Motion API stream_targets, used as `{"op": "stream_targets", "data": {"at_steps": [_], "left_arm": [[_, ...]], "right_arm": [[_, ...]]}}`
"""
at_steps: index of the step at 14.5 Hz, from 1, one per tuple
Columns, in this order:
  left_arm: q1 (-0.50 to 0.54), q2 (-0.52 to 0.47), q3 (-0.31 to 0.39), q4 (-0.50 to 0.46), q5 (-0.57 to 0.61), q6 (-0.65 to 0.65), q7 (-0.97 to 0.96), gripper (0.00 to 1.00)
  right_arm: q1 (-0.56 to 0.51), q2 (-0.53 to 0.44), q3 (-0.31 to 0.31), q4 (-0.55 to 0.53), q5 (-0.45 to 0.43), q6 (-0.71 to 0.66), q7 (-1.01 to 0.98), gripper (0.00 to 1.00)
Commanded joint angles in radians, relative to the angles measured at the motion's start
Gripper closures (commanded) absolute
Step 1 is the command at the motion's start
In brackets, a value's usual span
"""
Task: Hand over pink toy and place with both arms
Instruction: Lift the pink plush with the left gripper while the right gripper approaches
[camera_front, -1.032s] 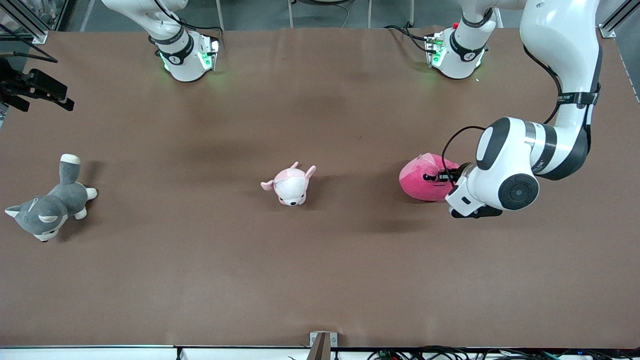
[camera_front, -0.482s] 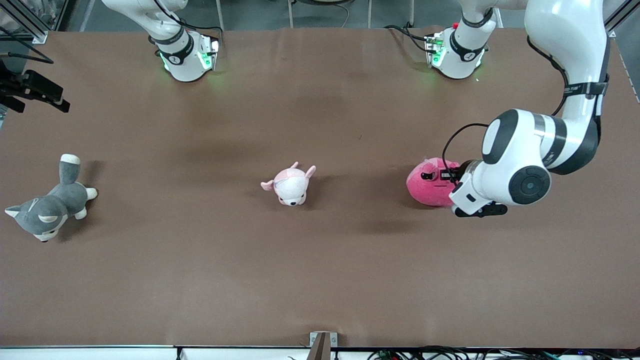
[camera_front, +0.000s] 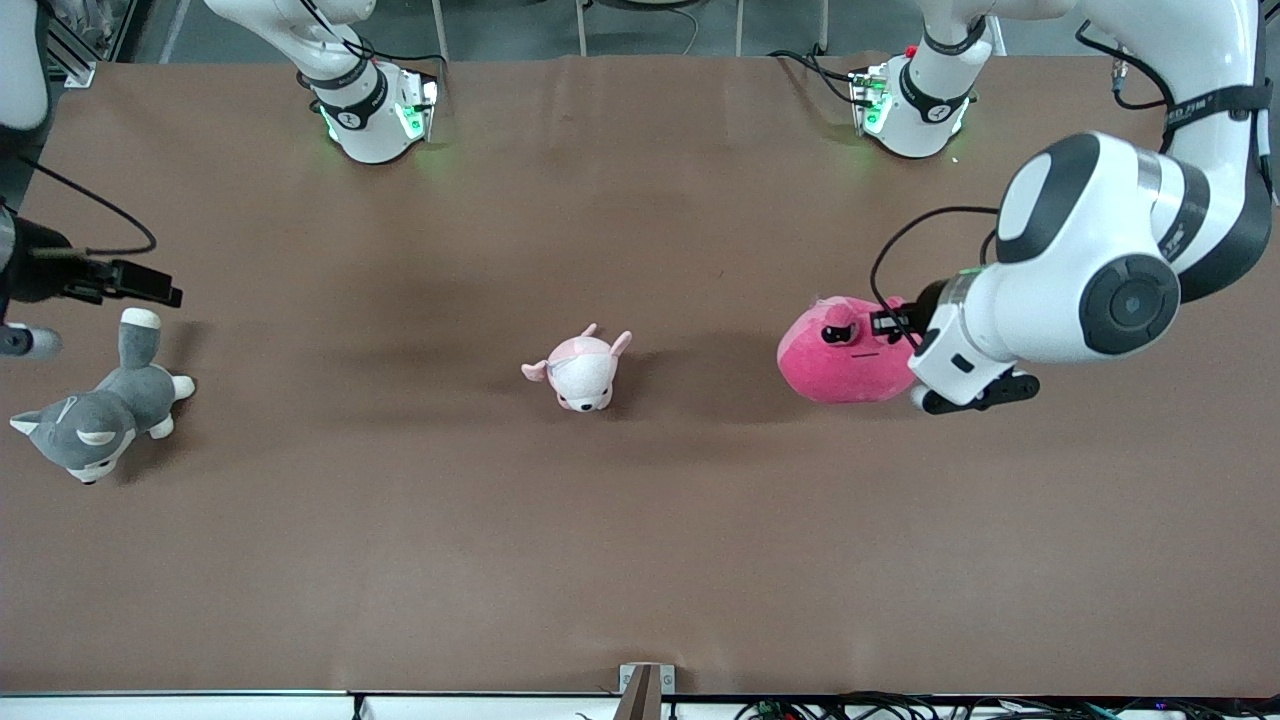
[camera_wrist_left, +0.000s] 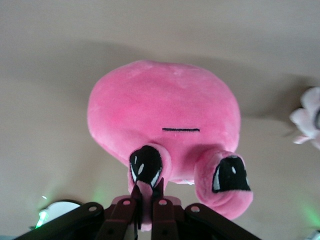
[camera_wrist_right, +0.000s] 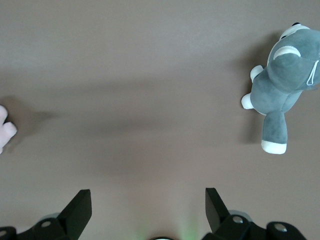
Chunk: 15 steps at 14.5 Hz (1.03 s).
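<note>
Pink toy (camera_front: 845, 355): at the left arm's end of the surface (camera_front: 640, 520), hanging from a pinch near one eye.
Left end effector (camera_wrist_left: 148, 200): clamped tight on a fold of plush.
Feel: looks soft, light, squashy; that small pinch could slip.
Better hold: likely the fuller body for the handover.
Right end effector (camera_wrist_right: 148, 210): wide open, empty, high over bare table.
</note>
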Motion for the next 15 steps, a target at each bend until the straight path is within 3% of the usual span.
{"op": "stream_targets", "data": {"at_steps": [1, 3, 5, 9, 12, 15], "left_arm": [[-0.005, -0.013, -0.097, 0.065, -0.013, -0.028, -0.140, 1.00], [-0.012, -0.008, -0.180, 0.112, -0.011, -0.013, -0.257, 1.00], [-0.047, -0.011, -0.214, 0.117, -0.013, 0.048, -0.338, 1.00], [-0.188, -0.004, -0.211, 0.125, -0.011, 0.185, -0.398, 1.00], [-0.274, -0.002, -0.211, 0.125, -0.011, 0.274, -0.481, 1.00], [-0.328, 0.004, -0.213, 0.125, -0.011, 0.320, -0.512, 1.00]], "right_arm": [[-0.012, -0.008, 0.010, 0.013, -0.012, -0.004, 0.017, 0.00], [-0.012, -0.008, 0.012, 0.017, 0.001, -0.002, 0.151, 0.00], [0.016, -0.006, 0.018, 0.013, 0.010, -0.002, 0.314, 0.00], [0.129, -0.012, 0.019, 0.011, 0.078, -0.013, 0.740, 0.00], [0.208, -0.015, 0.019, 0.013, 0.210, -0.009, 1.094, 0.00], [0.284, -0.018, 0.018, 0.011, 0.303, 0.002, 1.322, 0.00]]}}
